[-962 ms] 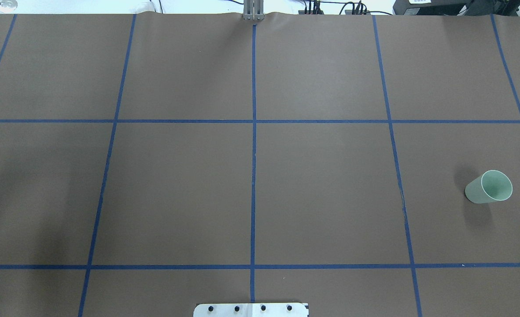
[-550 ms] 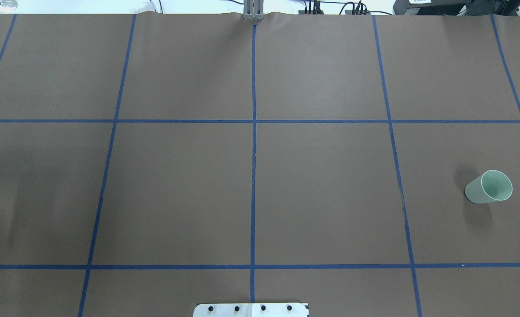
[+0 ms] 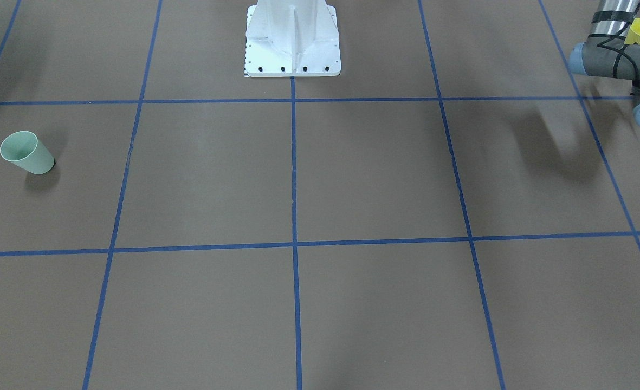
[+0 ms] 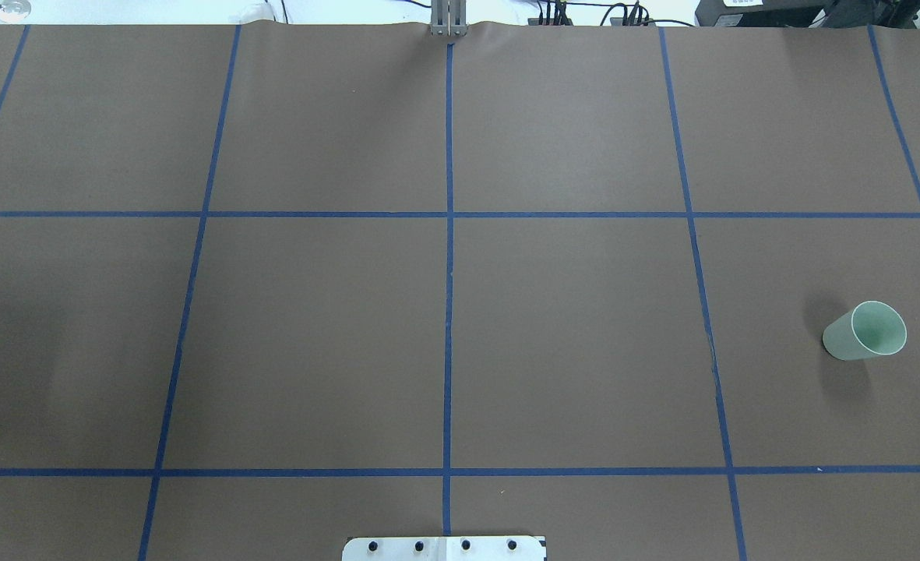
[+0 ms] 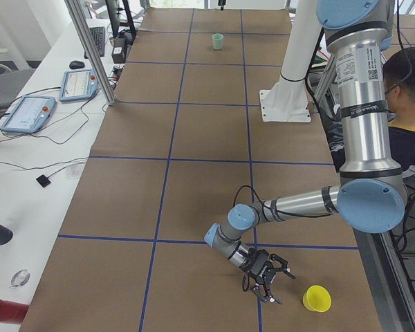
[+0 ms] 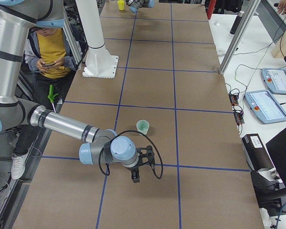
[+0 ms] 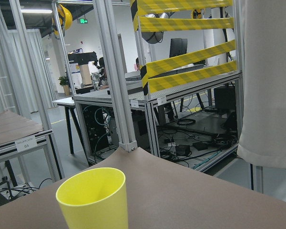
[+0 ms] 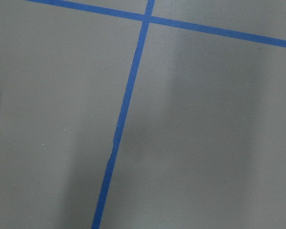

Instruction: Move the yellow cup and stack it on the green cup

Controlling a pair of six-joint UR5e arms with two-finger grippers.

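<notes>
The green cup [image 4: 865,331] stands upright, mouth up, on the brown table's right side; it also shows in the front view [image 3: 26,153] and both side views [image 6: 142,127] [image 5: 218,41]. The yellow cup [image 5: 317,299] stands upright at the table's left end, near the robot's side, and also shows in the front view [image 3: 639,31]. It fills the lower left of the left wrist view [image 7: 93,200]. My left gripper [image 5: 268,285] hovers low just beside it, apart from it. My right gripper [image 6: 142,171] hangs over the table a little short of the green cup. Both are wide open.
The robot's white base plate [image 3: 291,40] sits at the table's near middle edge. Blue tape lines [image 4: 448,312] grid the table. An operator [image 6: 52,52] sits beside the base. Aluminium posts [image 5: 90,55] and tablets [image 6: 269,107] stand off the table's far side.
A faint shadow on the table's left side has drifted toward the left edge. The green cup has not moved.
</notes>
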